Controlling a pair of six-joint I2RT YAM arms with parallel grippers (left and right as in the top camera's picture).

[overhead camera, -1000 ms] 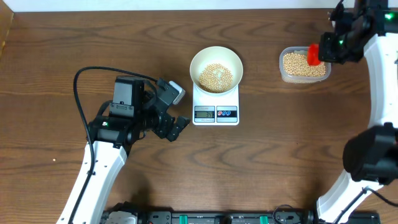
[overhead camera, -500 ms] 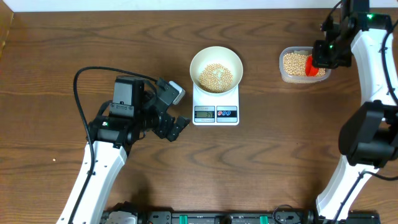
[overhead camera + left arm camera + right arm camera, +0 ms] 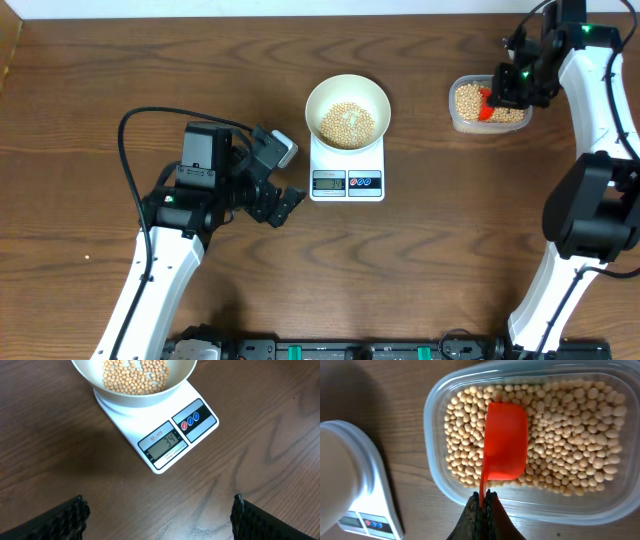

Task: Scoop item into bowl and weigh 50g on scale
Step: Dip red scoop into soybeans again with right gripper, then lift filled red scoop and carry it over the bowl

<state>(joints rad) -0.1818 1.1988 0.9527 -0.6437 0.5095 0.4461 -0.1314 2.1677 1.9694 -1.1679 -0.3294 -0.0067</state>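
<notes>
The counter (image 3: 450, 250) carries the scale (image 3: 347, 180) at centre. The bowl (image 3: 322, 95) sits on the scale platform. The display reads 34. A clear tub (image 3: 432, 420) stands well apart, on the right side.

The left tool (image 3: 157, 517) stands with its jaws spread wide. It holds nothing and hangs over bare counter just beside the scale.

The right tool (image 3: 484, 505) is fully closed on the handle of the red scoop (image 3: 506, 440). The scoop cup is inside the tub, at the bean surface.

Beans (image 3: 346, 124) lie in the bowl. More fill the tub.
</notes>
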